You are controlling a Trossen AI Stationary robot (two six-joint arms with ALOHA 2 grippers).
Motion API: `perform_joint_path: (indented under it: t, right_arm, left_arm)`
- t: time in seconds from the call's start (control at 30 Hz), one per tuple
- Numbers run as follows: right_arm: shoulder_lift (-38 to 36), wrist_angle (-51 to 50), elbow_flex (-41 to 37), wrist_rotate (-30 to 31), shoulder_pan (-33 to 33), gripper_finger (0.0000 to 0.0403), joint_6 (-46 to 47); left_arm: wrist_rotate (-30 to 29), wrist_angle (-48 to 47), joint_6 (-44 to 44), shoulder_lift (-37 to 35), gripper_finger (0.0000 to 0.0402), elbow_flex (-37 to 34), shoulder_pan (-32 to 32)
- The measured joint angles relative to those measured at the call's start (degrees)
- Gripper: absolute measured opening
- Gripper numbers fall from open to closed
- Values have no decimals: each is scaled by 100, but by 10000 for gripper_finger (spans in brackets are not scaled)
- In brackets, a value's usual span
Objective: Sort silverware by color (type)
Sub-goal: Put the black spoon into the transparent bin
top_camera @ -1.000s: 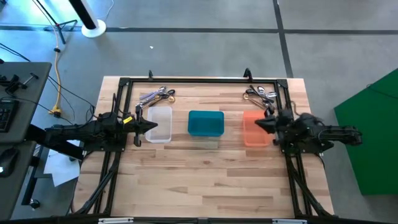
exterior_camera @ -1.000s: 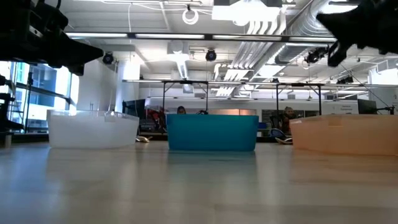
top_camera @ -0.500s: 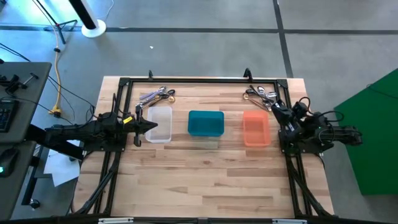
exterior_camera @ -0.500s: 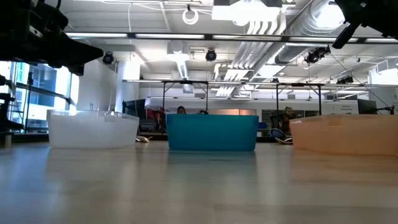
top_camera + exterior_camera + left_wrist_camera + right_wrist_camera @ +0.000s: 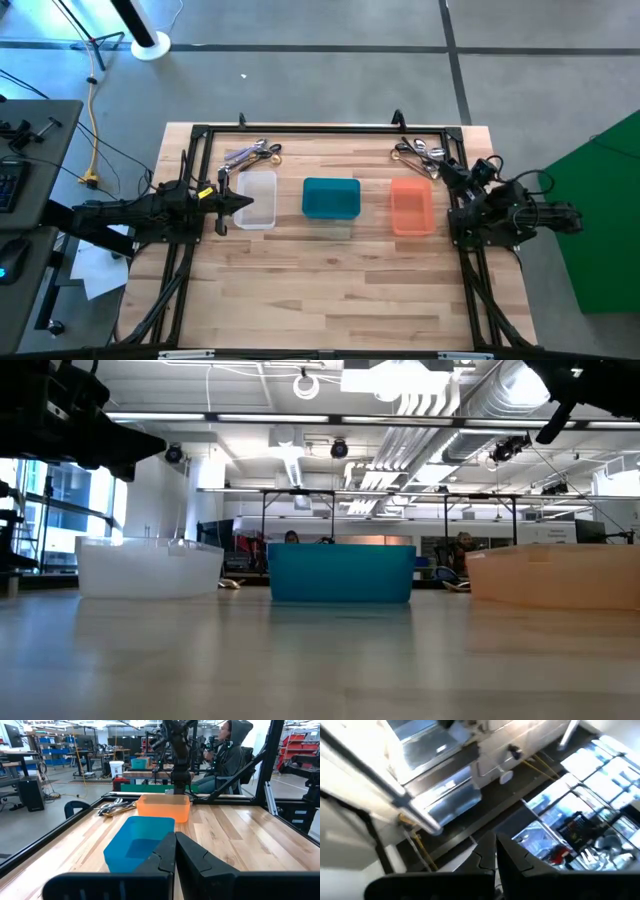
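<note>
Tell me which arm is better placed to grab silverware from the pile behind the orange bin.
The right. The right gripper, fingers shut, sits beside that pile of metal silverware behind the orange plastic bin. The left gripper hovers over the clear plastic bin, across the table.

No legible text, labels or numbers — anywhere in view.

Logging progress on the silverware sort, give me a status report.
Left end effector shut, over clear plastic bin. Right end effector shut, empty, beside orange plastic bin. Small metal silverware piles untouched at the table's back edge. Nothing blocking.
</note>
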Motion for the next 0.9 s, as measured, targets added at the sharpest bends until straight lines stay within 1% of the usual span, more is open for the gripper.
perform_joint_path:
  t: [0.07,0.13,0.2,0.23,0.33,0.4,0.47,0.57,0.63,0.7,0.9]
  right_arm:
    - [375,37,385,-7,0,0,-137]
    - [911,-19,864,-163,0,0,-561]
    - [1499,-316,1392,-146,2,0,-943]
    - [1789,-575,1680,-11,2,0,-1096]
    - [2553,-1672,2535,486,2,0,-1338]
    - [2994,-2516,3059,752,-1,0,-1302]
    - [3411,-3442,3546,954,-54,0,-1028]
    - [3892,-4943,4128,1029,-261,0,-551]
    - [4138,-5694,4373,1027,-413,0,-323]
    - [4292,-6017,4491,948,-521,0,-153]
    - [4324,-5851,4545,613,-634,0,-178]
  left_arm:
    - [-1,1,0,0,1,2,1]
    - [2,1,0,2,1,0,0]
    - [2,0,0,0,1,2,2]
    - [3,0,0,2,1,1,0]
    - [13,0,0,2,1,2,0]
    - [15,1,0,2,1,2,1]
    - [15,0,0,2,1,0,2]
    - [15,0,0,1,1,1,2]
    - [13,0,0,2,1,0,2]
    - [14,0,1,2,1,1,1]
    - [15,23,-3,2,1,0,1]
